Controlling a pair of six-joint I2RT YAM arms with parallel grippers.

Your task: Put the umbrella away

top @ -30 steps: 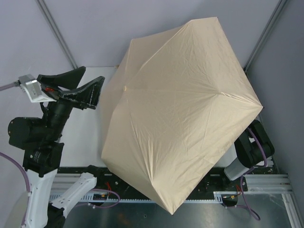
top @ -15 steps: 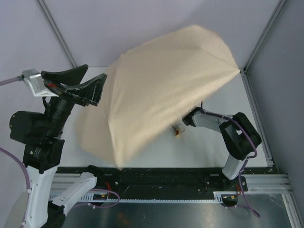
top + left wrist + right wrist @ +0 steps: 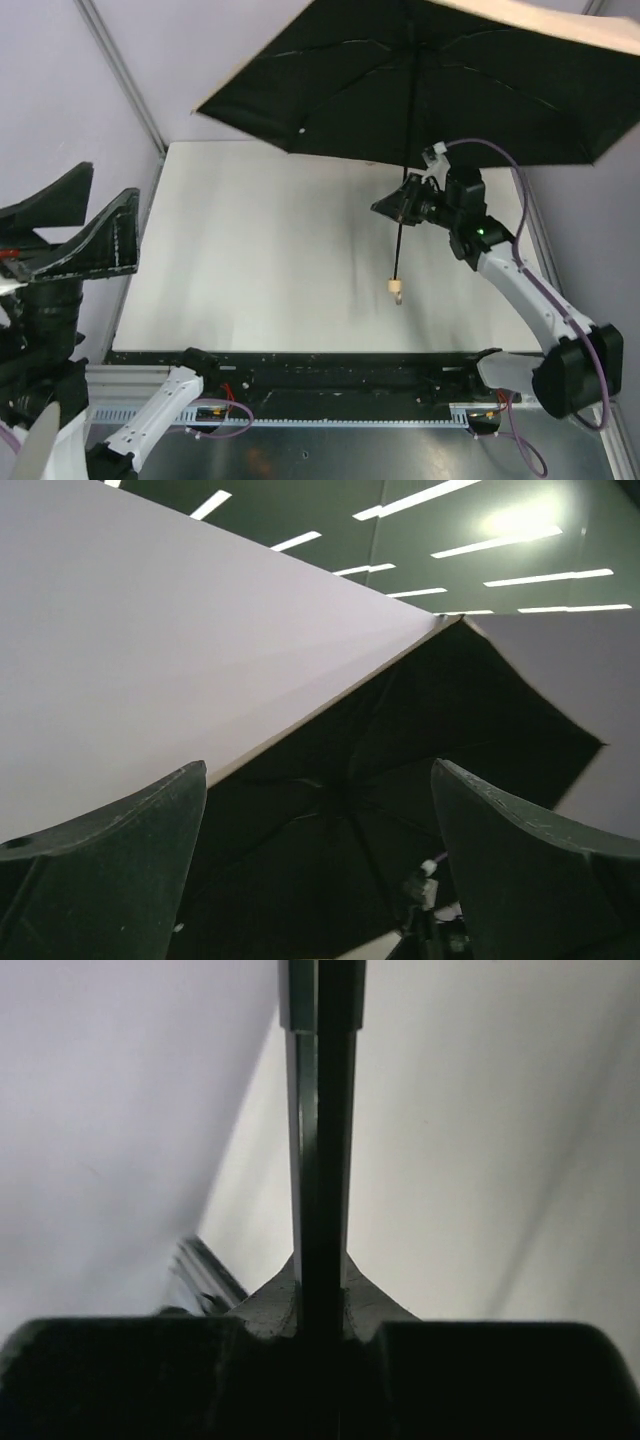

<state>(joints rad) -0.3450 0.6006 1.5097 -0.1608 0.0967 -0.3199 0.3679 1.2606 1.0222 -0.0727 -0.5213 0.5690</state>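
The umbrella [image 3: 330,90] is open and held high over the back of the table, its black underside toward the top camera and a strip of beige fabric [image 3: 560,25] showing at the upper right. Its thin black shaft [image 3: 408,110] runs down to a small tan handle [image 3: 397,289] hanging above the table. My right gripper [image 3: 405,203] is shut on the shaft about midway; the right wrist view shows the shaft [image 3: 320,1110] clamped between the fingertips [image 3: 320,1290]. My left gripper [image 3: 85,222] stands open at the far left, apart from the umbrella, its fingers [image 3: 100,860] framing the dark canopy [image 3: 400,760].
The white table [image 3: 250,250] lies under the umbrella. Metal frame posts [image 3: 120,70] rise at the back corners against lilac walls. A black rail with cabling [image 3: 300,365] runs along the near edge by the arm bases.
The umbrella lay canopy-up over the table; my right gripper shut on its shaft and swung it up, so the underside now faces the camera. The left arm rose and moved farther left.
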